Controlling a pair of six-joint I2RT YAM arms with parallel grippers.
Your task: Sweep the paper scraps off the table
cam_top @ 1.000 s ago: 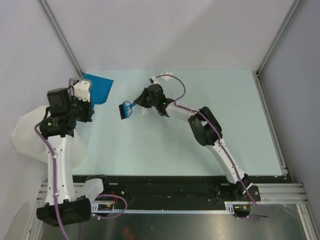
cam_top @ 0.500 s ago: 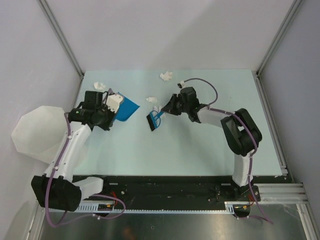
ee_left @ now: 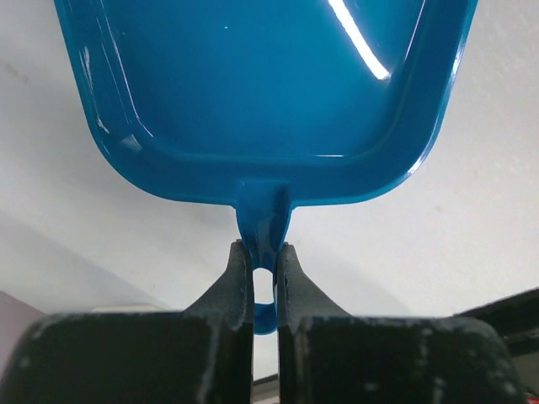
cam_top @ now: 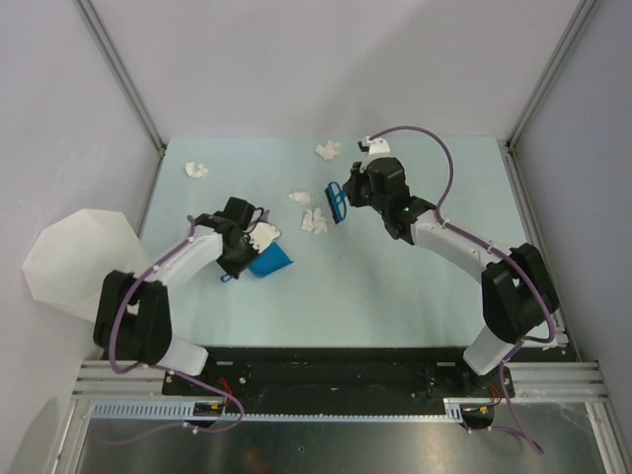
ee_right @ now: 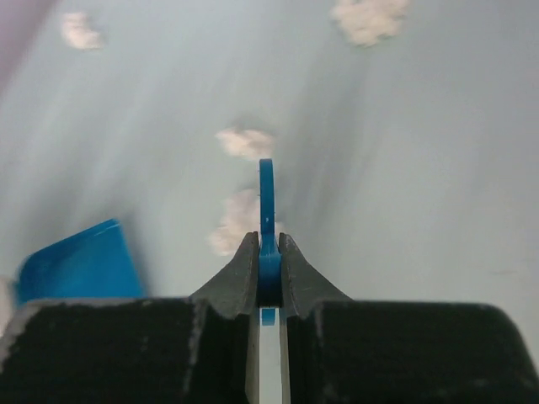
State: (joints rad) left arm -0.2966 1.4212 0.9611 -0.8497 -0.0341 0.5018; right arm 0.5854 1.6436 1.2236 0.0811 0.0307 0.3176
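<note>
Robotics lab cell: plain panel walls point(cam_top: 326, 59), aluminium frame rails point(cam_top: 120, 74), mint-green table point(cam_top: 375, 296).

In the left wrist view the dustpan point(ee_left: 261, 84) is cut off by the top edge, and its handle loop is partly hidden between the closed fingers of the left gripper point(ee_left: 264, 252). In the right wrist view the brush point(ee_right: 266, 210) is seen edge-on only, its bristles hidden. The paper scraps point(ee_right: 244, 141) and the table point(ee_right: 421, 168) are blurred there. From above, the dustpan's handle is covered by the left gripper, and the bin point(cam_top: 69, 262) is partly hidden behind the left arm point(cam_top: 133, 311).
</note>
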